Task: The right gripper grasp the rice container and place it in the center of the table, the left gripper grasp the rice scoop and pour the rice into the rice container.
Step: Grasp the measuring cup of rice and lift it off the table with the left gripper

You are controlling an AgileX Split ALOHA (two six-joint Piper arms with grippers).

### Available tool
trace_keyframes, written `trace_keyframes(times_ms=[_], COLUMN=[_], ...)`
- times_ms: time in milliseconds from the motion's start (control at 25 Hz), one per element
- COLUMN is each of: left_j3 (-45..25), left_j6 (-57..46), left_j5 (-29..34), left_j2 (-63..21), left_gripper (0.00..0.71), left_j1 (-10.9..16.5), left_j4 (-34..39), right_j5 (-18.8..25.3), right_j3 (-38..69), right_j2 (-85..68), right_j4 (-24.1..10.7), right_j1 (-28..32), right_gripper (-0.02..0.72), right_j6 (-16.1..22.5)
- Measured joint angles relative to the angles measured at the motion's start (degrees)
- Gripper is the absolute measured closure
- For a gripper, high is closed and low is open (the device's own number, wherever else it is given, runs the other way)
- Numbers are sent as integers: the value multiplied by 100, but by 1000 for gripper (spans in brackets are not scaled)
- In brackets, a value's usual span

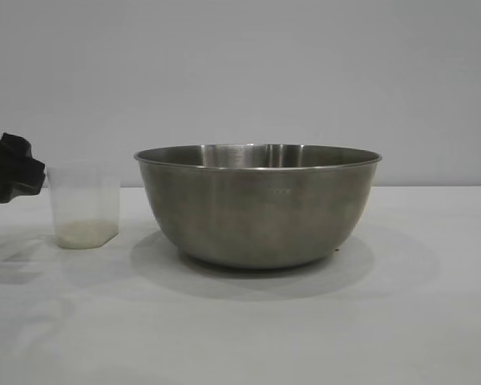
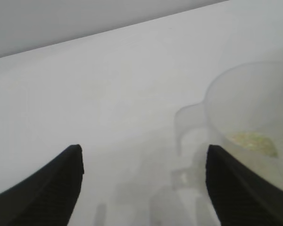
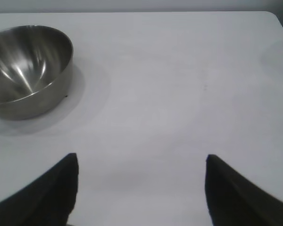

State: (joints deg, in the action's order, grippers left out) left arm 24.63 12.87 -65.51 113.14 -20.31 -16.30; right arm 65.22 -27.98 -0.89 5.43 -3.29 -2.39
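At the frame's left edge, the black left gripper [image 1: 24, 178], fingers wide and empty, sits just left of the translucent plastic rice scoop [image 1: 84, 204]; its loop handle [image 2: 188, 129] faces the claw.

You have a large round brushed stainless-steel bowl [image 1: 256, 204], dull grey outside and glossier, mirror-streaked inside. Your small translucent whitish plastic measuring cup [image 1: 84, 204] looks smooth and frosted. The plain white table [image 1: 401, 321] is slightly glossy. The black tapering gripper fingers [image 2: 47, 188] seem matt plastic.
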Motion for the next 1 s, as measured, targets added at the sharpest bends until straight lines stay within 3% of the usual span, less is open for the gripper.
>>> trace_keyframes(times_ms=[520,680,760,880,1000], left_j3=[226,326,360,397,402], left_j6=[0,0,0,0,0], left_j5=[-11,-1,-1,-1,-1], left_j2=[389,389,389,389,389], left_gripper=[205,430,490,480,363], left_j1=[0,0,0,0,0], left_j4=[57,29,-7,-38,-42], right_j5=[0,0,0,0,0], right_j3=[0,0,0,0,0], right_j2=[0,0,0,0,0], right_j4=[0,0,0,0,0], right_j1=[0,0,0,0,0], right_gripper=[225,225,225,225,225], right_j6=[0,0,0,0,0])
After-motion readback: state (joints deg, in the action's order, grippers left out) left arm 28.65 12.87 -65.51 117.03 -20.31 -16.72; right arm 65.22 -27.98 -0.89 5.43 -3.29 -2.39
